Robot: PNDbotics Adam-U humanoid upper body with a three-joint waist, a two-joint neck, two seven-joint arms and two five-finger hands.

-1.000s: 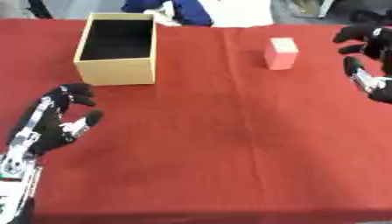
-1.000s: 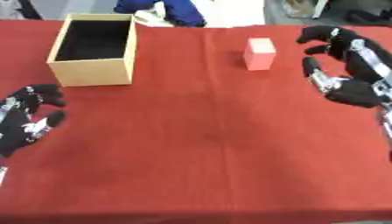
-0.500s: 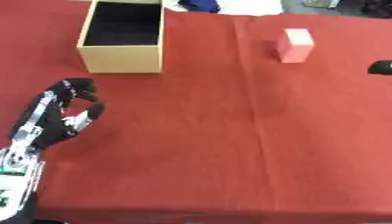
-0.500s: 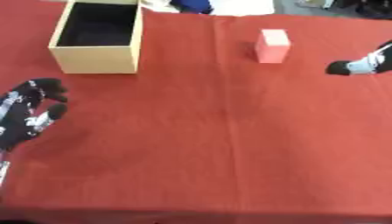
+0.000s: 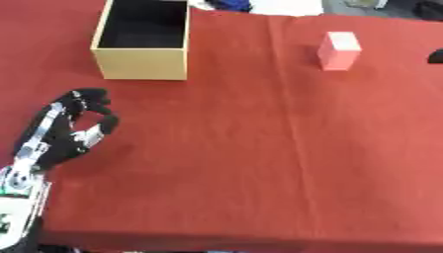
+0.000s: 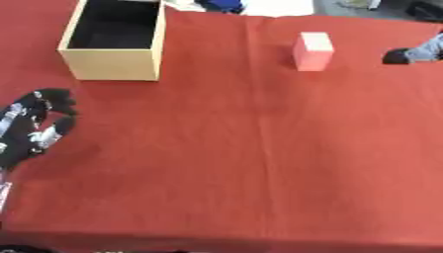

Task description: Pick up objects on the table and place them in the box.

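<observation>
Pink block [image 5: 338,50]: we see it upright on the red tablecloth [image 5: 259,148], far right part of the table, nothing touching it.
Box [image 5: 144,40]: tan cardboard, open top, dark inside, far left part of the table; we see nothing inside it. Well apart from the pink block, with a crease in the cloth running between them.
Left hand [image 5: 65,133]: we see it at the lower left, above the cloth near the table's left edge, nearer to us than the box. Fingers lightly bent and spread, thumb out to the side, holding nothing. Black with silver parts, forearm running down to the lower left corner.
Right hand [image 6: 414,53]: we see only a small bit at the right edge in the right eye view, a dark tip and a pale part, level with the pink block and apart from it. We cannot tell how its fingers stand.
Far edge: we make out something blue [image 5: 229,5] and something white [image 5: 286,7] beyond the cloth, behind the box and block.
</observation>
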